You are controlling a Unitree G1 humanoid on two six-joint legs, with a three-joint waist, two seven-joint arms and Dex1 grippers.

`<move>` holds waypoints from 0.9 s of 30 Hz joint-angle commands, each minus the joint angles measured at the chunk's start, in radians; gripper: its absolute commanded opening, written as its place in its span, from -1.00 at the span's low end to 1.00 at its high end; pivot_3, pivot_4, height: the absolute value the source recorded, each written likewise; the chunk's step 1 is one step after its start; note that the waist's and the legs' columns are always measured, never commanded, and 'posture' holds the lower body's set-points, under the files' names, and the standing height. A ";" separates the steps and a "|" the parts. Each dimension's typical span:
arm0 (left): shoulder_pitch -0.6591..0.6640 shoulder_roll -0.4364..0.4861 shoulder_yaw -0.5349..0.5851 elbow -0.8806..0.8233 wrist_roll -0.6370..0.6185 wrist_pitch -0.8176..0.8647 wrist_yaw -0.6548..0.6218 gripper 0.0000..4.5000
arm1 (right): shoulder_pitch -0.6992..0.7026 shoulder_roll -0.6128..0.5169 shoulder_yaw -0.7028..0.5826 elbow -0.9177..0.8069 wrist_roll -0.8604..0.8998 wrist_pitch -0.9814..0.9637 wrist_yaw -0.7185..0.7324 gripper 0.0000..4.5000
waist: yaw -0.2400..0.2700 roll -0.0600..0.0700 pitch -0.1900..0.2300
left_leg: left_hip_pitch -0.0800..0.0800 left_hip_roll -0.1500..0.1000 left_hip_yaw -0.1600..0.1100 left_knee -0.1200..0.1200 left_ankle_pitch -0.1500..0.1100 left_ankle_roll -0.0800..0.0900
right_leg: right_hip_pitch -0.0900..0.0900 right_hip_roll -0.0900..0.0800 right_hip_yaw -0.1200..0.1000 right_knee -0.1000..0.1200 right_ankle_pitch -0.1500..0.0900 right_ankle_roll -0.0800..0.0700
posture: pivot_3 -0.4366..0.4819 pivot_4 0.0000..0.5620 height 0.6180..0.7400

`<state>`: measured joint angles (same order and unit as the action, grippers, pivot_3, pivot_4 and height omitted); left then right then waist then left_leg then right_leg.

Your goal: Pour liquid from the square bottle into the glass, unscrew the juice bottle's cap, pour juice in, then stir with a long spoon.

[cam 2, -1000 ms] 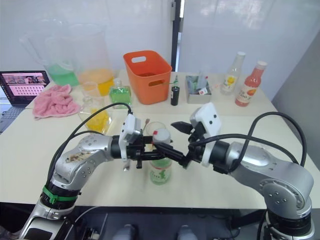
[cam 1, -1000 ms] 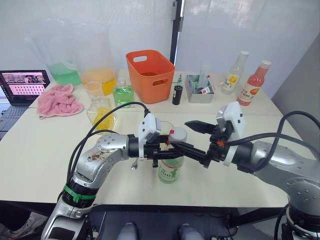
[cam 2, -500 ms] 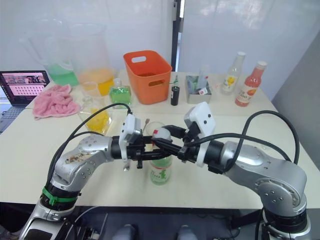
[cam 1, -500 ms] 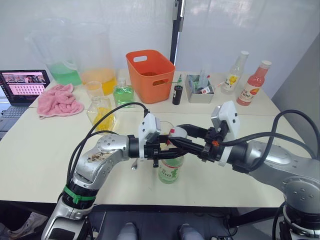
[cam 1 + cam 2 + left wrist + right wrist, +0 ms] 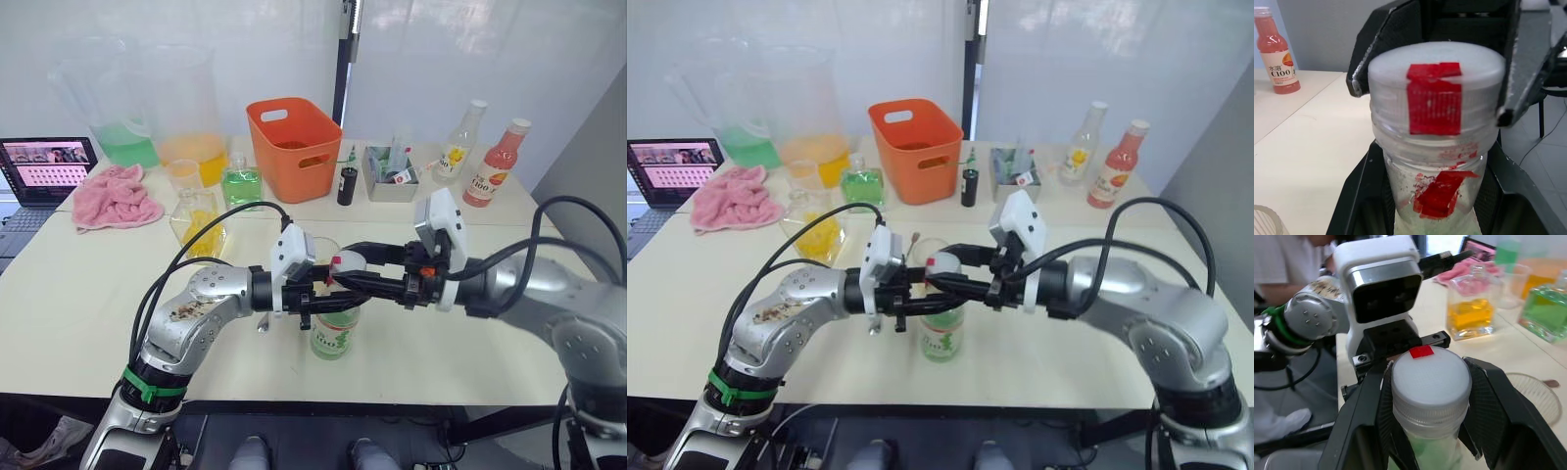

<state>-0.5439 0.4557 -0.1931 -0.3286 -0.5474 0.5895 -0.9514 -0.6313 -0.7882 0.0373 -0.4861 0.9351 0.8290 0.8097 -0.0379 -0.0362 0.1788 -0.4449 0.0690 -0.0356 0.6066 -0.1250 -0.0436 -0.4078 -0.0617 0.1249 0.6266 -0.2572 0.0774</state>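
We see a pale surface (image 5: 78, 294) carrying the juice bottle (image 5: 335, 333), an orange basket (image 5: 294, 147), a pink cloth (image 5: 116, 198), a laptop (image 5: 44, 168) and a pink-liquid bottle (image 5: 498, 164).

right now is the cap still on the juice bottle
On. The white cap sits on the bottle neck, right tool around it.
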 commanded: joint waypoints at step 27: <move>0.017 0.032 0.013 -0.066 -0.016 0.072 0.043 -0.33 | -0.345 0.111 0.059 0.355 -0.215 -0.178 0.596 -0.25 | -0.006 0.001 0.001 | -0.002 0.000 0.000 -0.001 0.000 0.000 | -0.005 0.000 0.000 0.004 0.000 0.001 | -0.05 -0.47 0.76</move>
<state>-0.5279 0.4877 -0.1580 -0.3961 -0.5705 0.6381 -0.9186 -0.9122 -0.6788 0.1762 -0.0952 0.6452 0.6437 1.3959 -0.0437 -0.0356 0.1800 -0.4482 0.0691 -0.0355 0.6059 -0.1248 -0.0435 -0.4144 -0.0612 0.1247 0.6322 -0.2570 0.0783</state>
